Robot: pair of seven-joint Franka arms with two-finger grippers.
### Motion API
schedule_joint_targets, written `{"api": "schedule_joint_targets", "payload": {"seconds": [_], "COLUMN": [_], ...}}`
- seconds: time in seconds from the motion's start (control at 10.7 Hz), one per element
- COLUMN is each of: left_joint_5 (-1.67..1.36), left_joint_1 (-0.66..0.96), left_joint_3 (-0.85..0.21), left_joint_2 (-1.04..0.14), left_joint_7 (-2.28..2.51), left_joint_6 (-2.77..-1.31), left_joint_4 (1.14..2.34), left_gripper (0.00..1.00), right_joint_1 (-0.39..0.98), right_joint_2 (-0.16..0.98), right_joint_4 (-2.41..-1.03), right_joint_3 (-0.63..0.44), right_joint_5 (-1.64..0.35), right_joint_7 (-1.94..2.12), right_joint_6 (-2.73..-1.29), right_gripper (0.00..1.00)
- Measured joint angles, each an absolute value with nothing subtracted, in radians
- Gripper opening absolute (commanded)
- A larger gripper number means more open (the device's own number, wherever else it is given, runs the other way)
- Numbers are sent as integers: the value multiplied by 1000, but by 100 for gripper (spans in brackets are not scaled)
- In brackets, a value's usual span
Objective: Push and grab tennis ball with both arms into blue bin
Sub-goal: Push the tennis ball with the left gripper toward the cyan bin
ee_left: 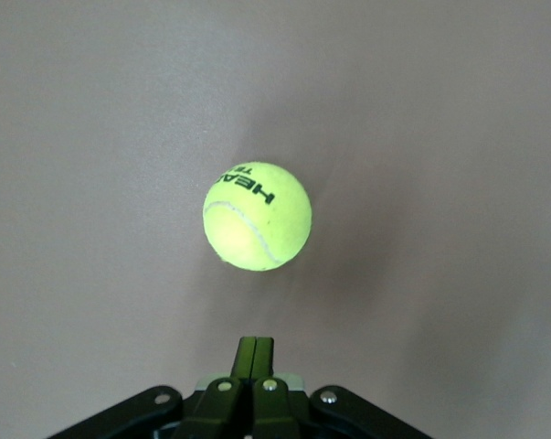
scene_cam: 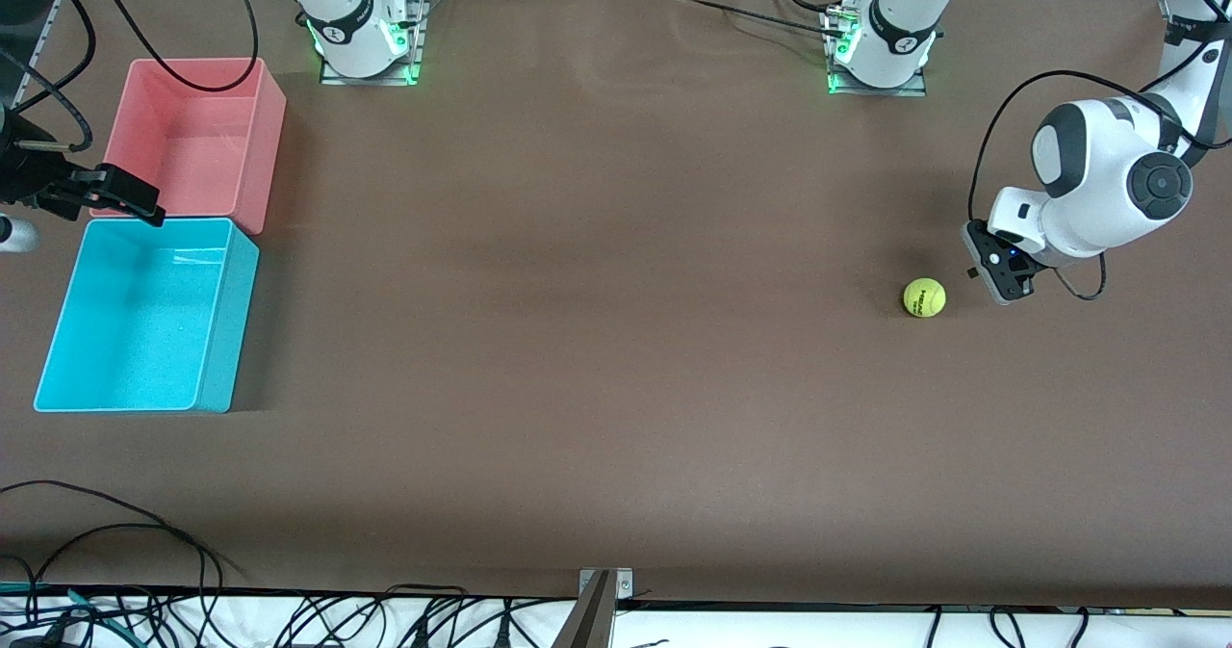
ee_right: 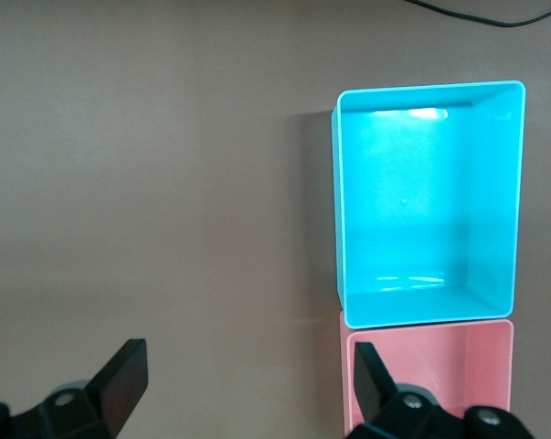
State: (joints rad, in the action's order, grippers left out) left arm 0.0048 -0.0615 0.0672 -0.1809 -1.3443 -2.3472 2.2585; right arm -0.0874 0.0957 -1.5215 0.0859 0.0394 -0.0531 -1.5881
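The tennis ball [scene_cam: 924, 298] lies on the brown table toward the left arm's end; it also shows in the left wrist view [ee_left: 257, 215], with dark lettering. My left gripper [scene_cam: 977, 271] is shut and empty, low over the table just beside the ball, a small gap apart; its closed fingertips [ee_left: 255, 346] point down at the table. The blue bin [scene_cam: 227, 340] stands empty at the right arm's end and shows in the right wrist view [ee_right: 337, 210]. My right gripper [scene_cam: 115, 197] is open and empty, hovering over the bins' edge [ee_right: 248, 366].
A pink bin [scene_cam: 271, 147] of like size touches the blue bin, farther from the front camera; it also shows in the right wrist view [ee_right: 421, 331]. Cables lie along the table's front edge [scene_cam: 115, 523]. The two arm bases [scene_cam: 361, 32] stand at the back.
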Motion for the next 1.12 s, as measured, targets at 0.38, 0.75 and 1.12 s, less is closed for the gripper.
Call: {"api": "schedule_joint_targets", "payload": {"seconds": [0.38,0.75,1.12], "left_joint_5": [5,5,0], "left_joint_1": [-78,-73,-72], "left_joint_3": [86,83,82], "left_joint_2": [-250,-312,-353], "left_joint_7": [-1566,-1580,-1580], "left_joint_6": [-2487,-2550,-2575], "left_joint_4": [2263,2262,2262], "left_gripper": [0,0,1], "right_joint_1": [-88,-88,-88], "right_joint_2": [98,100,100], "right_joint_4": [-1521,-1521,-1521], "right_joint_3": [85,84,83], "right_joint_5": [39,39,39], "right_joint_7": [-53,-53,-53], "right_joint_6": [-1588,-1588,-1588], "right_gripper": [100,100,100]}}
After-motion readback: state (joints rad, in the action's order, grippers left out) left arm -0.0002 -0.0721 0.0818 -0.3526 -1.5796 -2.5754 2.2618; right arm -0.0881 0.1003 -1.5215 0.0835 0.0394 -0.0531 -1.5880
